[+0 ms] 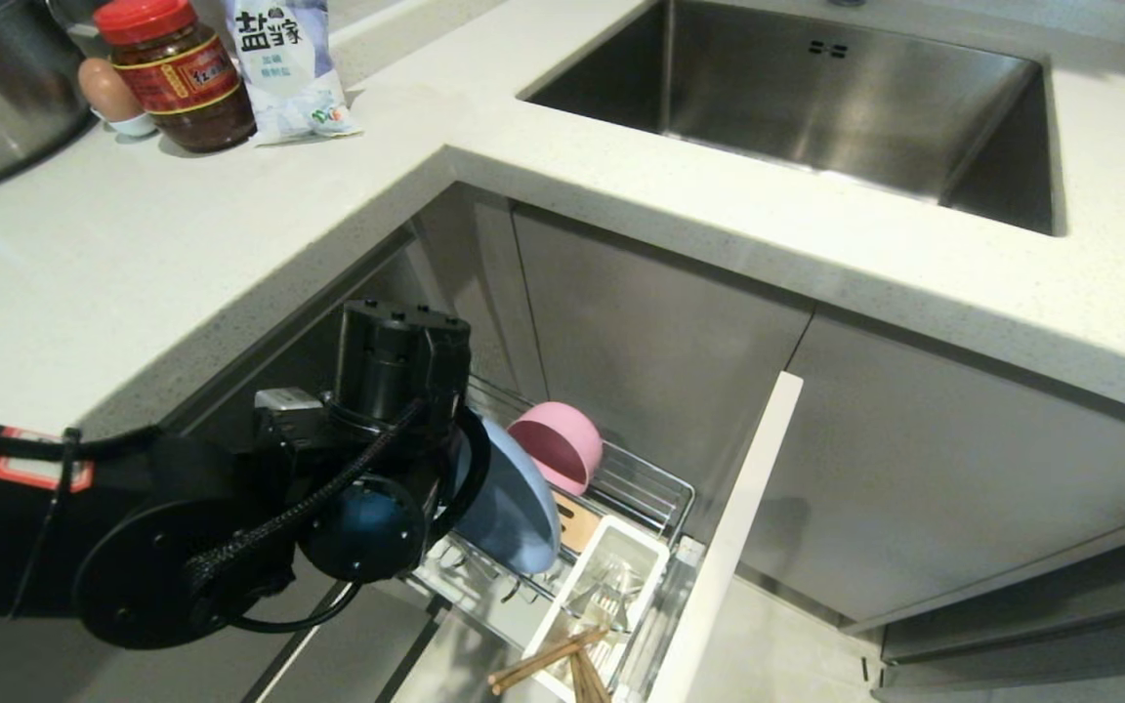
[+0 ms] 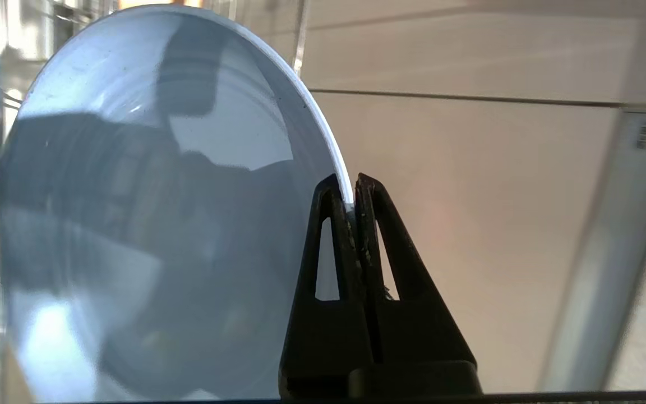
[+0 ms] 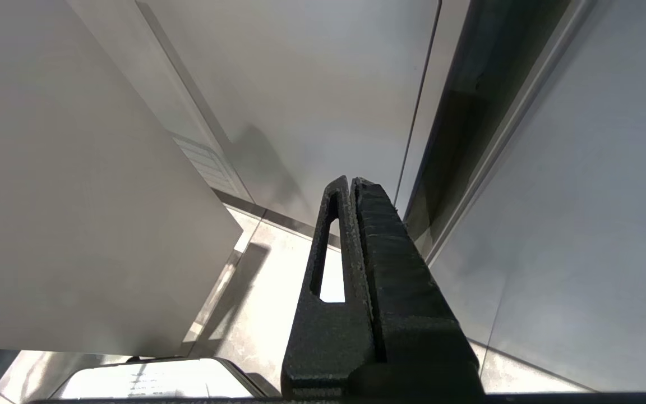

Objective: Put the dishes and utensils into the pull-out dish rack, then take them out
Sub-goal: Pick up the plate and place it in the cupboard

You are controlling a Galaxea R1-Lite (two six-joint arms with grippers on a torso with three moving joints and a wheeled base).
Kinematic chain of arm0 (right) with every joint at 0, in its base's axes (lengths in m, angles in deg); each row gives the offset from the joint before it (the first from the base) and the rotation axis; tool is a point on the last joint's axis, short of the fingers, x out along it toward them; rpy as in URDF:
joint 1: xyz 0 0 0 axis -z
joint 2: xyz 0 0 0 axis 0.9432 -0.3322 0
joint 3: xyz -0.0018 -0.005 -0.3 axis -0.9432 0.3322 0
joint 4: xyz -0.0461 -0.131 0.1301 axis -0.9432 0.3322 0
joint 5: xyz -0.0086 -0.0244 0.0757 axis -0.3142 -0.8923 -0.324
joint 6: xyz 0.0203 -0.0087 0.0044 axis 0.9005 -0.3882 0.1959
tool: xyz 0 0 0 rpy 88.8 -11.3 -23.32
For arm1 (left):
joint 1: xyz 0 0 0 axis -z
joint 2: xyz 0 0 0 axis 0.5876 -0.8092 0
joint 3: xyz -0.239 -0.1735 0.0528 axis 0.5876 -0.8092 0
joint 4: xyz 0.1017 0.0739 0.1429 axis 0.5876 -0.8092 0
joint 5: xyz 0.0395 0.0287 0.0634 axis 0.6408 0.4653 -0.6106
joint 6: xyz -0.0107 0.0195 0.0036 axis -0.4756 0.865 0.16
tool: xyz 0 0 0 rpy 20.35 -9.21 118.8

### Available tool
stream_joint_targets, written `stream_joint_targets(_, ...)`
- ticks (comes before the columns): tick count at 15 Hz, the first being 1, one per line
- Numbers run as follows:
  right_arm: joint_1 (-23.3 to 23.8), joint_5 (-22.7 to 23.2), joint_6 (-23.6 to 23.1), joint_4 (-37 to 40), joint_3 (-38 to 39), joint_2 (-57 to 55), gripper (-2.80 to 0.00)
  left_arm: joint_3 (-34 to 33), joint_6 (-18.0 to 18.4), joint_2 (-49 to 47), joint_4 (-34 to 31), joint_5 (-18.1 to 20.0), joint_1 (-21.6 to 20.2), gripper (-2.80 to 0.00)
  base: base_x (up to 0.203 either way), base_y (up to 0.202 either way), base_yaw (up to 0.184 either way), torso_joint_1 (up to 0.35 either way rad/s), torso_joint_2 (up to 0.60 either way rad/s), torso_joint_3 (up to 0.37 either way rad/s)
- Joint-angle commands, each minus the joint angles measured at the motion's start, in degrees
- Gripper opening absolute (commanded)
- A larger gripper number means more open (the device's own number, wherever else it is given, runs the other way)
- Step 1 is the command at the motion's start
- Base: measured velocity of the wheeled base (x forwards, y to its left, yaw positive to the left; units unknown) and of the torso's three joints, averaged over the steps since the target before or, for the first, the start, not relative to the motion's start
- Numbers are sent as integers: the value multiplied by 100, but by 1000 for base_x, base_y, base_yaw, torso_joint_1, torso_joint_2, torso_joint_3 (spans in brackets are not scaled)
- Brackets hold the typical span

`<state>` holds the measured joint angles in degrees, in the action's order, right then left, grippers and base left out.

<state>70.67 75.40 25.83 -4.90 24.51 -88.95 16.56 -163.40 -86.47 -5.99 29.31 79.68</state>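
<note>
Held tilted over the chrome wire pull-out dish rack point(image 1: 655, 493), the flat round light-blue plate point(image 2: 149, 224) has its rim pinched between the left gripper's point(image 2: 351, 188) jaws; the matte pink round bowl point(image 1: 558, 447) sits just beyond. The right gripper point(image 3: 351, 182), jaws pressed together, hangs beside pale cabinet panels.

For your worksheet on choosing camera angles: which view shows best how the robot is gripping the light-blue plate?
The left wrist view: the left gripper is shut on the rim of the light-blue plate, seen close. The head view shows the plate partly hidden behind the arm, grip unseen. The right wrist view shows no plate.
</note>
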Motion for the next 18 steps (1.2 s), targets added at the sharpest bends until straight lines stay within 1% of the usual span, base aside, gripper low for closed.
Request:
stream_joint_targets(1,-2,-1,2,-3,0,24,-280,-4,-50,-136,-12,-39,-74,-280,0,0,0,0,0,0)
stream_joint_targets(5,-3,-2,2,-3,0,24,-280,-4,-47,-346,-27,-52,-188,-280,0,0,0,0,0,0)
stream_joint_targets(12,-7,1,2,-3,0,24,-280,-4,-41,-596,-36,-62,-238,-280,0,0,0,0,0,0)
stream_joint_targets(14,-3,1,2,-3,0,24,-280,11,-46,-574,-249,-54,-238,-280,0,0,0,0,0,0)
stream_joint_targets(16,-3,0,2,-3,0,24,-280,14,-167,-554,-468,-45,-245,-280,0,0,0,0,0,0)
stream_joint_targets(18,-7,0,2,-3,0,24,-280,0,-197,-575,-618,-37,-326,-280,0,0,0,0,0,0)
